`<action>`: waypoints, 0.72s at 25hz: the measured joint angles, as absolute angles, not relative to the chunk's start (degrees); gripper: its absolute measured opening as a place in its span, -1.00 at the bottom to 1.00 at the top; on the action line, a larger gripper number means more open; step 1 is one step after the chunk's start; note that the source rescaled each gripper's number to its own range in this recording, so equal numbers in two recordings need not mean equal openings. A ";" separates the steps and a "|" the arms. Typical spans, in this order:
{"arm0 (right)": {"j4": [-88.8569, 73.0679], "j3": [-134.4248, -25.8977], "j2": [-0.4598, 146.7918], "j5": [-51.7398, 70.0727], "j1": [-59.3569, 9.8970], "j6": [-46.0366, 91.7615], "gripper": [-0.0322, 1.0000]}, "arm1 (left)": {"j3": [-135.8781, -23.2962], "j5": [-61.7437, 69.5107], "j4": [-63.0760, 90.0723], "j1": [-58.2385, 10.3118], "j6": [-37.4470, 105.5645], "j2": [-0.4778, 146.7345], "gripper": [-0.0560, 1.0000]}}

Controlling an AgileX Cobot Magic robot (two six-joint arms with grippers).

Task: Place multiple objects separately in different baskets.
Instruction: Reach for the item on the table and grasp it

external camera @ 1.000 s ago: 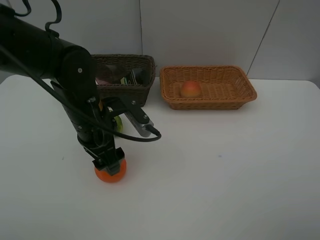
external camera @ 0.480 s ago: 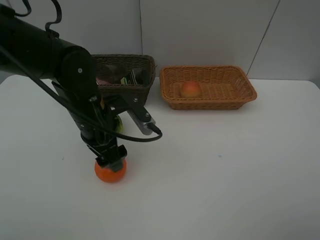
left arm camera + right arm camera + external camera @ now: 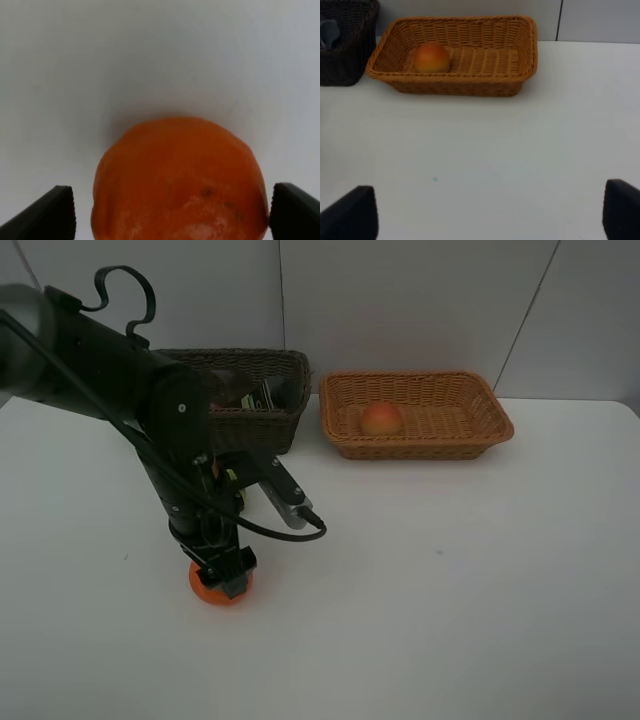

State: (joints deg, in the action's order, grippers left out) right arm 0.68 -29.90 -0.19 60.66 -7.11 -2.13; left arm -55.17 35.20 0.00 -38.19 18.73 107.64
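Left wrist view puts the orange [image 3: 177, 175] on the white surface [image 3: 150, 50], squarely between the two dark fingers [image 3: 55, 212] of the left pincer [image 3: 176, 212]. The jaws stand wide and straddle the fruit. One finger looks to be at the skin or just beside it, and a sliver of surface shows at the other, so nothing is gripped yet.

From the high camera, the left pincer [image 3: 222, 575] is low over the orange [image 3: 212, 592], near the front of the surface and well apart from both baskets.

The step in hand seems to be the grasp. It would go best with the fingers closing evenly across the fruit's widest part. A round fruit can squirt out if it is pinched off-centre or too high. Then comes a straight lift before any sideways travel.

The tan basket [image 3: 500, 415], where a peach-like fruit [image 3: 381, 418] lies, seems the likely home. The dark basket [image 3: 250, 425] sits nearer.

The right pincer [image 3: 485, 215] is spread wide, holds nothing and hangs clear.
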 joint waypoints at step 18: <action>0.68 -29.90 -0.19 60.66 -7.11 -2.13 0.94 | -55.05 34.08 0.00 -38.19 18.90 109.74 0.86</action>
State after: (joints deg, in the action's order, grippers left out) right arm 0.68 -29.90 -0.19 60.66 -7.11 -2.13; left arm -55.05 34.08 0.00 -38.19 18.90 109.74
